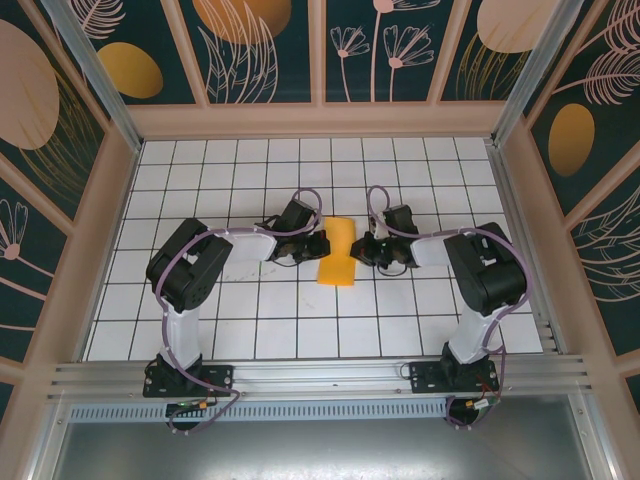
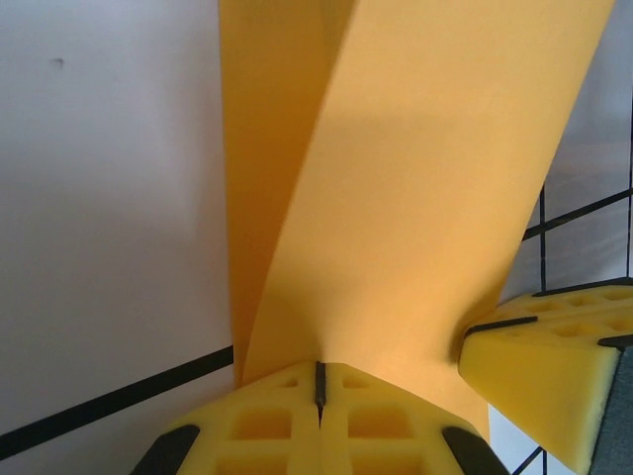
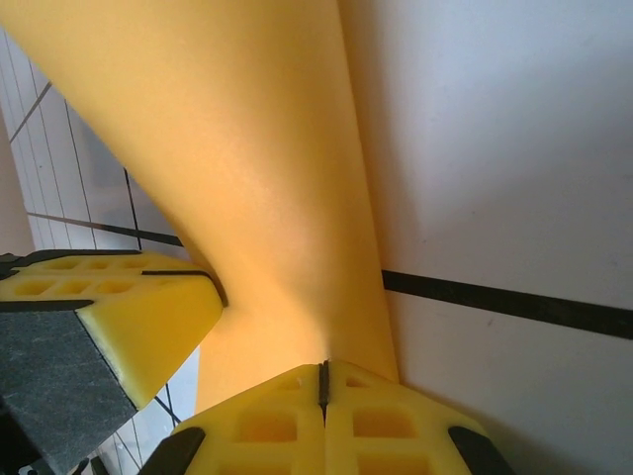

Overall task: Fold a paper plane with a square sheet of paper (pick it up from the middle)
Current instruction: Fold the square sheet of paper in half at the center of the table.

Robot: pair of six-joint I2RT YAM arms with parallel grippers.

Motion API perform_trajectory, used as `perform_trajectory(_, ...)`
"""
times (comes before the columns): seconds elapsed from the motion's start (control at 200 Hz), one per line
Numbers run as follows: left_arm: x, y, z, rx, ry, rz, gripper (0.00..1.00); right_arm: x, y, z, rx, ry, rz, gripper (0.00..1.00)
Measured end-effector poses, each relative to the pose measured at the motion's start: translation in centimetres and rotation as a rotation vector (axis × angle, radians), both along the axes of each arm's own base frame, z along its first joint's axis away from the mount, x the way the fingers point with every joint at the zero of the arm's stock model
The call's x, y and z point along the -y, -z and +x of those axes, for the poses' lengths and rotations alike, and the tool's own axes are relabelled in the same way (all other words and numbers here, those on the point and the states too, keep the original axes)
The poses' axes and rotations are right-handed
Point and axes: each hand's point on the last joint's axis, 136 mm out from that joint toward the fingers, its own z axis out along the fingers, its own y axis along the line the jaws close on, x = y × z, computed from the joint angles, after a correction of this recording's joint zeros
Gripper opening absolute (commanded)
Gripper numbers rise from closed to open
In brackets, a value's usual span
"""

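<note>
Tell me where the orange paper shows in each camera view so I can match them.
Top external: orange-yellow paper, mid-table.
Left wrist: paper fills upper centre and right.
Right wrist: paper runs from upper left to bottom centre.
Shared landmark: white table with black grid lines.

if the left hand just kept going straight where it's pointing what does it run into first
The folded orange paper, right at the tips of the shut left hand; just beyond it sits the right hand, though depth is unclear.
</note>
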Motion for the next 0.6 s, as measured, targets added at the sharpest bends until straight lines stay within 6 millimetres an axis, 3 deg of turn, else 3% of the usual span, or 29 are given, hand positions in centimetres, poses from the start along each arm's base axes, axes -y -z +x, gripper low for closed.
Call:
perform_trajectory(0.295, 0.0, 0.0, 0.0, 0.002, 0.002, 0.001, 0.0, -0.2, -3.2, 3.3, 0.09, 0.006, 0.03, 0.0)
perform_trajectory(0.6, 0.0, 0.0, 0.0, 0.004, 0.001, 0.002, 0.0, 0.4, 0.3, 3.7, 0.023, 0.015, -0.005, 0.0)
